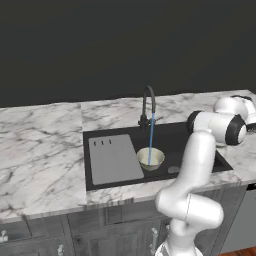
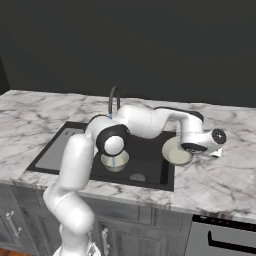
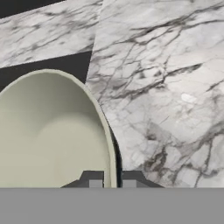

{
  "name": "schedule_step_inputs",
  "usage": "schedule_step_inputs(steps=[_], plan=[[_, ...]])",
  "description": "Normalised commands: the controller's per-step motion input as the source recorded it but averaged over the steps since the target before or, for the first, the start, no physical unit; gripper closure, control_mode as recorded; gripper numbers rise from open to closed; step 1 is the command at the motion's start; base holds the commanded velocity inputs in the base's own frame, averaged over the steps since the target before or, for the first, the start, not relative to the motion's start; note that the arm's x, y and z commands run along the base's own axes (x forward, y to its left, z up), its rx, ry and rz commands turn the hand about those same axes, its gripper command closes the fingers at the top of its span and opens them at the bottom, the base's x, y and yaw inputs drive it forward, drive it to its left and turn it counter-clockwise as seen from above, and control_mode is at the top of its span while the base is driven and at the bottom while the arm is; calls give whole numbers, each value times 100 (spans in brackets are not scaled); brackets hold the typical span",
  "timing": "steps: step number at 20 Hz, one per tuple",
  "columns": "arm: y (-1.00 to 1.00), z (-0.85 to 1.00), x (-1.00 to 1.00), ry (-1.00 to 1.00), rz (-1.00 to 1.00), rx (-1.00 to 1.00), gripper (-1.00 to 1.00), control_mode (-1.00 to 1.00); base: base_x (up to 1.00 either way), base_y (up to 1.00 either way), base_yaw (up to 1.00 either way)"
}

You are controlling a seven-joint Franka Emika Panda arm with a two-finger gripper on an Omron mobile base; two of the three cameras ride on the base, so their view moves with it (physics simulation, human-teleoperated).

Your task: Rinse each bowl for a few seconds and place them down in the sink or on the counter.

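bowl [image 3: 48,135] rim pinched in gripper [image 3: 112,183] over counter [image 3: 166,87] edge, second bowl [image 1: 150,158] under faucet [image 1: 148,105] stream

One beige bowl [image 1: 150,158] under faucet stream; other bowl [image 2: 176,150] tilted at sink's [image 2: 150,175] edge

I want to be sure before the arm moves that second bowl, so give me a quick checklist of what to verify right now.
1. Grip on the held bowl: ok. The gripper is shut on its rim, one finger either side of the wall.
2. Held bowl off any surface: ok. In the right base view it hangs tilted at the right edge of the sink, over the counter.
3. Water running: ok. A blue stream falls from the faucet.
4. Spot under the stream free: not ok. The other bowl sits upright there.
5. Room in the basin to set one down: ok, judging by the bare black floor right of that bowl.
6. Held bowl already rinsed: cannot tell.
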Motion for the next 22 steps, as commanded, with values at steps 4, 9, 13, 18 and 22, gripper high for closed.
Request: schedule_step_inputs(steps=[4, 9, 13, 18, 22], plan=[[-31, -5, 0, 5, -6, 0, 100, -100, 0, 0, 0], [-27, -8, 0, 8, -4, 0, 100, -100, 0, 0, 0], [-10, -10, 0, 7, -3, 0, 100, -100, 0, 0, 0], [4, -3, 0, 3, -4, 0, -100, -100, 0, 0, 0], [1, 5, 0, 0, -3, 0, -100, -100, 0, 0, 0]])
